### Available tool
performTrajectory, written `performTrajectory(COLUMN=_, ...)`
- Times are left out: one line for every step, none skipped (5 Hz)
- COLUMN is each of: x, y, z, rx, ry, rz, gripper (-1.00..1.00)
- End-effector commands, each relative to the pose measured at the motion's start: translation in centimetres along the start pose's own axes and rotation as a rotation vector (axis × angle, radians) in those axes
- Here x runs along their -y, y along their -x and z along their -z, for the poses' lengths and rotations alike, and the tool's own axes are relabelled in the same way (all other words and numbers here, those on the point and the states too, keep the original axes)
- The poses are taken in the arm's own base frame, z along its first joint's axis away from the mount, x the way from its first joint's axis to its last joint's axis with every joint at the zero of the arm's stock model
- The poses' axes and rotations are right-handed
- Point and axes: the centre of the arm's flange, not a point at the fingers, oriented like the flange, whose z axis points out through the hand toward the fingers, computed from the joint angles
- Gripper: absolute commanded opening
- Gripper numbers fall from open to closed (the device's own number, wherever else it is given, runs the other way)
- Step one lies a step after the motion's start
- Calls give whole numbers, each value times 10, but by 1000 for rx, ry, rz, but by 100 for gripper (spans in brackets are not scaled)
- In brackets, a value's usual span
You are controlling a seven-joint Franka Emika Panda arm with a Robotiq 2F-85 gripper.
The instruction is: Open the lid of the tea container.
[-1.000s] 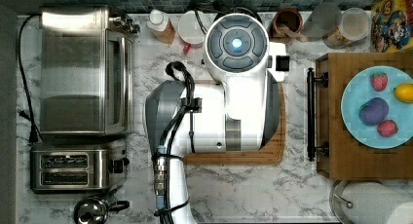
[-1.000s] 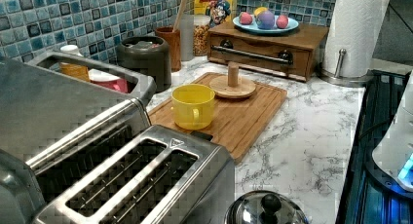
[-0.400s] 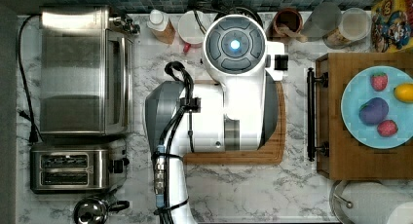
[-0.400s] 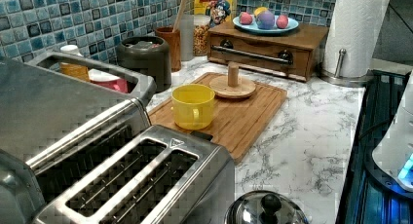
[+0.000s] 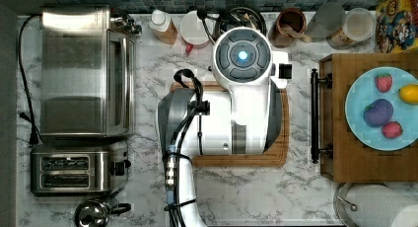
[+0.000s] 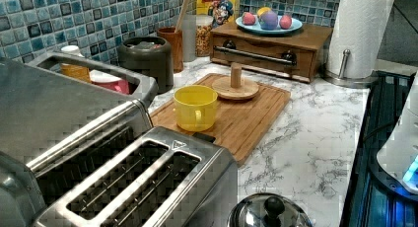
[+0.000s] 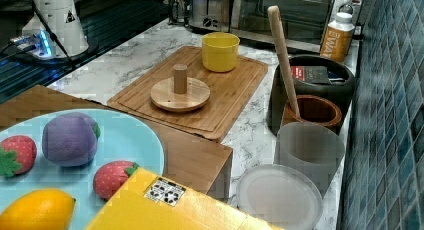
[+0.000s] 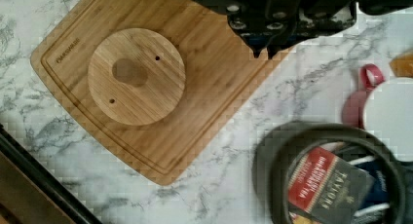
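On the marble desk [image 7: 130, 60], the round wooden lid [image 7: 180, 94] with its upright knob lies flat on the cutting board [image 7: 227, 97], with a yellow cup [image 7: 220, 51] farther along the same board. Beside the board stands the black tea container [image 7: 320, 90], open, with packets visible inside. Just in front of it a brown jar [image 7: 314, 111] holds a wooden stick [image 7: 282, 50].

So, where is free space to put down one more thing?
The marble counter between the cutting board and the paper towel roll is bare. The board's corner past the lid is free too. Along the tiled wall it is crowded: tea container, brown jar, plastic tubs.
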Motion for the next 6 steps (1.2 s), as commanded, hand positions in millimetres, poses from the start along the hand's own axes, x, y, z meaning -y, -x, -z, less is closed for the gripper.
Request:
performTrajectory(x=-77, y=-7, z=-53, rx=68, ry=68, rz=-128, gripper=100)
performTrajectory(x=-92, y=-11, z=-69, rx=82, ry=63, rz=-150, gripper=100)
performTrajectory(x=-102, y=-11, z=-93, rx=93, ry=84, rz=-168, gripper=100)
performTrajectory(x=-109, y=-6, z=-112, rx=93, ry=89, rz=-168, gripper=100)
performTrajectory(x=-115, y=-4, z=-134, rx=89, ry=81, rz=-176, gripper=100)
performTrajectory(x=-123, y=-2, z=-156, rx=97, ry=77, rz=-182, gripper=100)
